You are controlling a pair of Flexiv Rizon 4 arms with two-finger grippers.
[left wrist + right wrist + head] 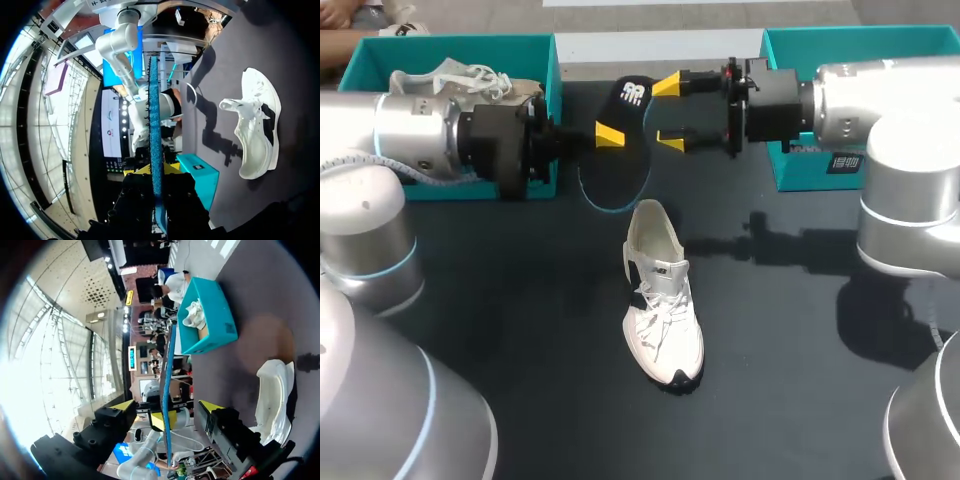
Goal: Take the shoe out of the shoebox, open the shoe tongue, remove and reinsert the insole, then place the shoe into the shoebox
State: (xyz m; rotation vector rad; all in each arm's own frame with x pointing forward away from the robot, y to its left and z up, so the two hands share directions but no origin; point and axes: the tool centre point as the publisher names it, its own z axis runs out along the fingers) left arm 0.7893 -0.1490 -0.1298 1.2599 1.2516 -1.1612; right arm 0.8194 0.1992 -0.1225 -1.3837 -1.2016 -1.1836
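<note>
A black insole (pixel 623 140) with a blue edge hangs in the air above the table. My left gripper (pixel 609 134) is shut on its left side. In the left wrist view the insole (pixel 153 125) stands edge-on between the closed fingers of that gripper (pixel 156 170). My right gripper (pixel 670 113) stands open at the insole's right side, one yellow tip above it and one below. From the right wrist, the insole (pixel 167 380) runs between the spread fingers of the gripper (pixel 166 407) without touching them. The white shoe (pixel 662 300) lies on the table below.
A teal shoebox (pixel 535 52) at the back left holds another white shoe (pixel 470 78) and paper. A second teal box (pixel 820 175) sits at the back right under my right arm. The shoe (pixel 255 130) lies in the middle of the table.
</note>
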